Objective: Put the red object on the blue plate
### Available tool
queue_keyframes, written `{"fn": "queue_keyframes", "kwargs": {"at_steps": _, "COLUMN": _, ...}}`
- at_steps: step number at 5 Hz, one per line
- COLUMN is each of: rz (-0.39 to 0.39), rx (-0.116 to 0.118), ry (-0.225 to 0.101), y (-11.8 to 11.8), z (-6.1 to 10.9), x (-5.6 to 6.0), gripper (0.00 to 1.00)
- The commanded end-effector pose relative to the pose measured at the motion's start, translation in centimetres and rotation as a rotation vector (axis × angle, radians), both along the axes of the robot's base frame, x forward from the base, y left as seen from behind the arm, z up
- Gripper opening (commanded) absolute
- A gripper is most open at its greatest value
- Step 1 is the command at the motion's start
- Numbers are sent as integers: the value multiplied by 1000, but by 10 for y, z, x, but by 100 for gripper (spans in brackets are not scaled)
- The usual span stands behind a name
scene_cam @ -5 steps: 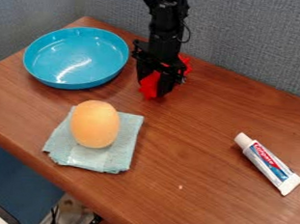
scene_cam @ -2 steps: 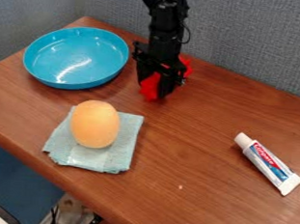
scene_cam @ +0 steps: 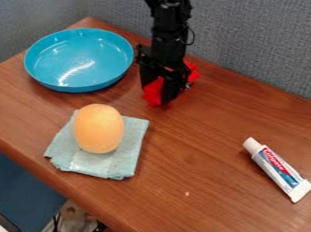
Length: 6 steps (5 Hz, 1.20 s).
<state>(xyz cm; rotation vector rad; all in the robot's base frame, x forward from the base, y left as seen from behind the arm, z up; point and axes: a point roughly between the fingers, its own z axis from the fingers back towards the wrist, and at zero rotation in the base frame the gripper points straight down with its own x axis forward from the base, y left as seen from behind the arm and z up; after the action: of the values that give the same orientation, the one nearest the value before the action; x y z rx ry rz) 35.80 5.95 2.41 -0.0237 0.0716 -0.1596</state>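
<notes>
The red object (scene_cam: 160, 88) lies on the wooden table just right of the blue plate (scene_cam: 78, 61), and only its lower end and a bit of red beside the fingers show. My black gripper (scene_cam: 162, 80) points straight down over it and is shut on it, with its fingers hiding most of the block. The blue plate is a glossy turquoise dish at the table's back left, with nothing in it. A small gap of table separates the plate's rim from the gripper.
An orange egg-shaped object (scene_cam: 98, 127) rests on a pale blue-green folded cloth (scene_cam: 100, 147) in front of the gripper. A white toothpaste tube (scene_cam: 275, 168) lies at the right. The table's edge (scene_cam: 35, 160) runs along the front left.
</notes>
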Motion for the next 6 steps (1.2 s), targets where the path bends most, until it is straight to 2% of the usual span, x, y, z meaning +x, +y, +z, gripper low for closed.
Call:
{"fn": "queue_keyframes", "kwargs": {"at_steps": 1, "rz": 12, "rx": 2, "ry": -96, "y": 8, "z": 39, "x": 6, "gripper": 0}}
{"fn": "queue_keyframes", "kwargs": {"at_steps": 2, "rz": 10, "rx": -13, "ry": -122, "y": 10, "z": 52, "x": 5, "gripper": 0}}
{"fn": "queue_keyframes", "kwargs": {"at_steps": 3, "rz": 28, "rx": -14, "ry": -187, "y": 23, "z": 83, "x": 4, "gripper": 0}}
{"fn": "queue_keyframes", "kwargs": {"at_steps": 4, "rz": 97, "rx": 0, "ry": -224, "y": 50, "z": 104, "x": -2, "gripper": 0}}
{"fn": "queue_keyframes", "kwargs": {"at_steps": 5, "rz": 157, "rx": 18, "ry": -226, "y": 86, "z": 104, "x": -5, "gripper": 0}}
{"fn": "queue_keyframes", "kwargs": {"at_steps": 6, "rz": 201, "rx": 38, "ry": -203, "y": 112, "z": 96, "x": -11, "gripper": 0}}
